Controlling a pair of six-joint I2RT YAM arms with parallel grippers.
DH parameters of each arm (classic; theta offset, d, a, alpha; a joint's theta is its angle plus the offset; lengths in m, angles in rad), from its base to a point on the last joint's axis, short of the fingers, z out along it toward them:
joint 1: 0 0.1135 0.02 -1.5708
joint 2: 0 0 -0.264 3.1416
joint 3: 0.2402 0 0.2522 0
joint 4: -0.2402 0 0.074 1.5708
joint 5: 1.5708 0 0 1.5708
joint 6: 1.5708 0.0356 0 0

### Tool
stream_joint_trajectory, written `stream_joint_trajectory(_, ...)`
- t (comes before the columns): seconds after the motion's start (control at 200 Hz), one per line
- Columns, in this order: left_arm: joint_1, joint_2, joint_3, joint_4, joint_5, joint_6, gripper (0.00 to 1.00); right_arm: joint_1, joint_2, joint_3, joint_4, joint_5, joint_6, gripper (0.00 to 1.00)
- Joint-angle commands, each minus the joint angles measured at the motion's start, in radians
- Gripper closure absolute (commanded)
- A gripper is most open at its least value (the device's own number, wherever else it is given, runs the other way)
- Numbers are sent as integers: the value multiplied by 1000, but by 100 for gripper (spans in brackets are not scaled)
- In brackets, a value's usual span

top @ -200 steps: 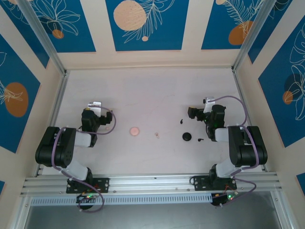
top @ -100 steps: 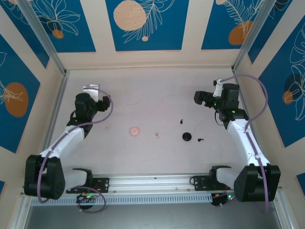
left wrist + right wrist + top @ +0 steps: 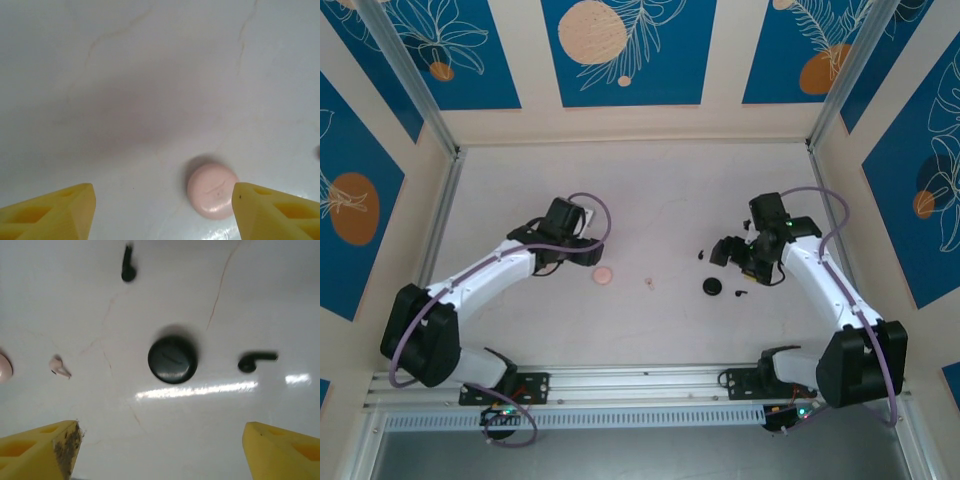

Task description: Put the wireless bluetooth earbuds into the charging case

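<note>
Earbuds tiny, likely light, slick (may skitter on worktop); pinch across stem. Left end effector, right end effector: both open.

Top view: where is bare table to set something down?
Bare: the table's far half up to the back wall, and the near strip before the rail. Crowded right of centre: black puck between far earbud and near earbud; pink puck, pink earbud mid-table.
</note>
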Motion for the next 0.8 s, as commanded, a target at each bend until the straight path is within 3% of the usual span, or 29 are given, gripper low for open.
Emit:
stream_joint_trajectory(0.0,-22,20,46,-60,-10,-47,29,28,39,8,-64,-50,113,18)
stream_joint_trajectory(0.795,-67,138,155,-129,-32,-54,29,56,336,56,-32,-71,127,26)
